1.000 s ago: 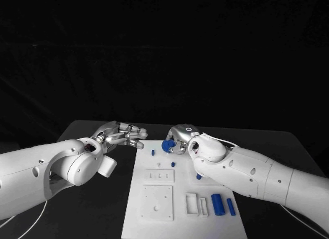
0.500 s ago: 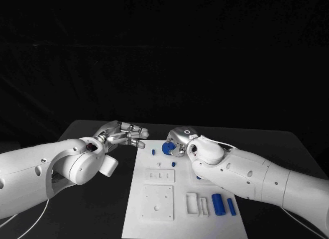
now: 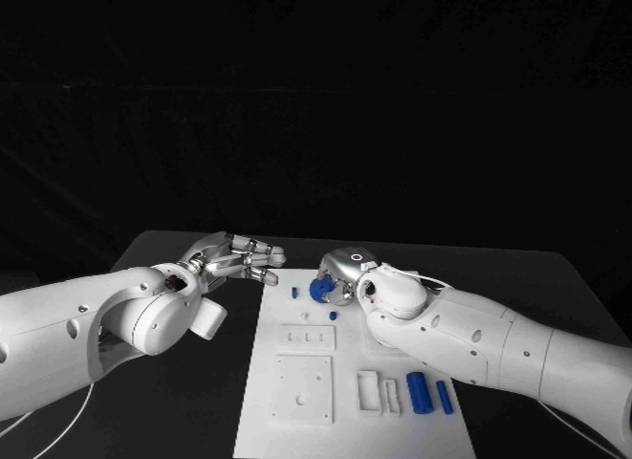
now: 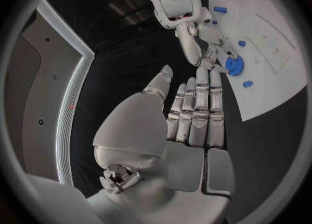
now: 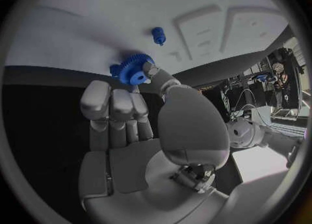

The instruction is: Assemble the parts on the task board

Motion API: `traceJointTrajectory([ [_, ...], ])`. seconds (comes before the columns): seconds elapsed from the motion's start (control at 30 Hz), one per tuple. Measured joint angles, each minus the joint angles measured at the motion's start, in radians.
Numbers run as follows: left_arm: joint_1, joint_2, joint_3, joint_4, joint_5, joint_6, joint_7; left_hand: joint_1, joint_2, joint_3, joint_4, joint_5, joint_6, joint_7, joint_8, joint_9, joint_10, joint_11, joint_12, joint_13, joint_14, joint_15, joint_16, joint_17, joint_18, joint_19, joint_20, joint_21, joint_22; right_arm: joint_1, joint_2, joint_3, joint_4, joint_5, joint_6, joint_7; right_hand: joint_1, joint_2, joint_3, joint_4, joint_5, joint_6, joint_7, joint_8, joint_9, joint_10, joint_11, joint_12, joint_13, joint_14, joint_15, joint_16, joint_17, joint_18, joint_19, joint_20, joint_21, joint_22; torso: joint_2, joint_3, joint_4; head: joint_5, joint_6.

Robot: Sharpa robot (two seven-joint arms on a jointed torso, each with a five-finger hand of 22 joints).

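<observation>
The white task board (image 3: 305, 421) lies in the middle of the black table. My right hand (image 3: 342, 271) hovers over the board's far end and pinches a blue gear (image 3: 321, 285) between thumb and fingers. The gear (image 5: 135, 71) hangs just above the board (image 5: 98, 21), near a small blue peg (image 5: 158, 35). My left hand (image 3: 241, 256) floats off the board's far left corner with its fingers stretched out and nothing in them. From the left wrist, that hand (image 4: 193, 117) points toward the right hand (image 4: 203, 47) and the gear (image 4: 234, 66).
Two small blue pegs (image 3: 295, 293) (image 3: 334, 315) stand on the board near the gear. Two blue cylinders (image 3: 419, 392) (image 3: 444, 397) lie at the board's near right, beside white slotted blocks (image 3: 369, 393). White recessed plates (image 3: 305, 337) sit mid-board.
My right arm has shifted slightly to the left with the gear still pinched. The left hand has stayed where it was.
</observation>
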Motion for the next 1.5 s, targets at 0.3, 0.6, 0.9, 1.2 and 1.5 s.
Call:
traceJointTrajectory([
  [0.3, 0.000, 0.000, 0.000, 0.001, -0.001, 0.000, -0.001, 0.000, 0.000, 0.000, 0.000, 0.000, 0.000, 0.000, 0.000, 0.000, 0.000, 0.000, 0.000, 0.000, 0.000, 0.000, 0.000, 0.000, 0.000, 0.000, 0.000, 0.000, 0.000, 0.000, 0.008, -0.001, -0.019, 0.002, 0.009, 0.004, 0.000, 0.000, 0.000, 0.000, 0.004, 0.001, 0.001, -0.003, 0.000, 0.000, 0.000, 0.000, 0.000, 0.000, 0.000, 0.000, -0.001, 0.000, 0.000, 0.000, -0.004, 0.000, 0.000, -0.0005, 0.0012, -0.001, 0.000],
  [0.6, 0.000, 0.001, 0.000, 0.001, -0.002, 0.000, -0.001, 0.000, 0.000, 0.000, 0.000, 0.000, 0.000, 0.000, 0.000, 0.001, 0.000, 0.000, 0.000, 0.000, -0.003, 0.003, 0.000, -0.001, 0.000, 0.000, 0.000, 0.000, -0.002, 0.002, 0.029, -0.007, -0.054, 0.007, 0.008, 0.014, -0.007, -0.007, -0.015, 0.015, 0.004, -0.028, 0.019, 0.006, 0.000, -0.009, 0.009, -0.019, -0.017, 0.000, 0.000, -0.008, -0.006, -0.006, 0.000, 0.000, -0.013, 0.000, 0.000, -0.0001, 0.0019, -0.001, 0.001],
  [0.9, 0.000, 0.001, 0.000, 0.000, -0.003, 0.000, -0.002, 0.000, 0.000, 0.000, 0.000, 0.000, 0.000, 0.000, 0.000, 0.001, 0.000, 0.000, 0.000, 0.000, -0.004, 0.003, 0.000, -0.001, 0.000, 0.000, 0.000, 0.000, -0.001, -0.002, 0.036, -0.016, -0.078, 0.024, 0.003, 0.018, -0.128, -0.016, -0.071, 0.155, -0.009, -0.075, 0.018, 0.004, -0.003, -0.013, 0.013, -0.027, -0.029, -0.001, 0.001, -0.009, -0.007, -0.006, 0.000, 0.000, -0.019, 0.000, 0.000, -0.0002, 0.0013, 0.003, -0.002],
  [1.2, 0.000, 0.000, 0.000, 0.000, -0.003, 0.001, -0.004, 0.000, 0.000, 0.000, 0.000, 0.000, 0.000, 0.000, 0.000, 0.001, 0.000, 0.000, 0.000, 0.000, -0.003, 0.003, 0.000, -0.001, 0.000, 0.000, 0.000, 0.000, -0.002, -0.006, 0.020, -0.017, -0.069, 0.049, 0.013, 0.015, -0.225, -0.053, -0.032, 0.277, -0.105, -0.079, 0.020, 0.001, -0.001, -0.013, 0.013, -0.027, -0.030, -0.001, 0.001, -0.009, -0.005, -0.006, 0.000, 0.000, -0.019, 0.000, 0.000, 0.0005, -0.0002, 0.006, -0.003],
  [1.5, 0.000, 0.000, 0.000, -0.001, -0.004, 0.002, -0.007, 0.000, 0.000, 0.000, 0.000, 0.000, 0.000, 0.000, 0.000, 0.000, 0.000, 0.000, 0.000, 0.000, -0.003, 0.003, 0.000, -0.001, 0.000, 0.000, 0.000, 0.000, -0.002, -0.011, -0.002, -0.017, -0.047, 0.062, 0.012, 0.009, -0.213, -0.065, -0.041, 0.281, -0.104, -0.079, 0.020, 0.001, 0.000, -0.013, 0.013, -0.027, -0.031, 0.000, 0.001, -0.006, -0.005, -0.006, 0.000, 0.000, -0.019, 0.000, 0.000, 0.0011, -0.0005, 0.006, -0.001],
])
